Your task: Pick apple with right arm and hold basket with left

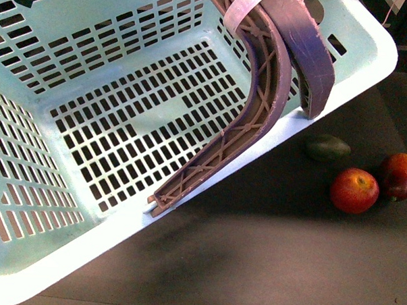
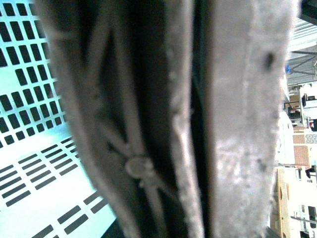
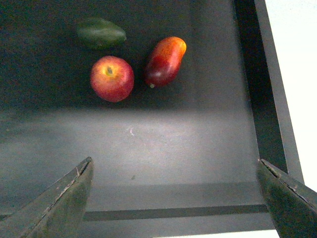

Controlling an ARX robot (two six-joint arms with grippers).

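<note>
Apple [image 1: 354, 191] sits clear of basket [image 1: 357, 44] rim.

Basket handles [image 2: 148, 124] fill the left wrist view in a blur; the basket [image 1: 22, 280] runs off the front view's left edge.

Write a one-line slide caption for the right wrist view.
Open right gripper hovers above the dark table, apart from the apple, maroon fruit and green fruit.
</note>
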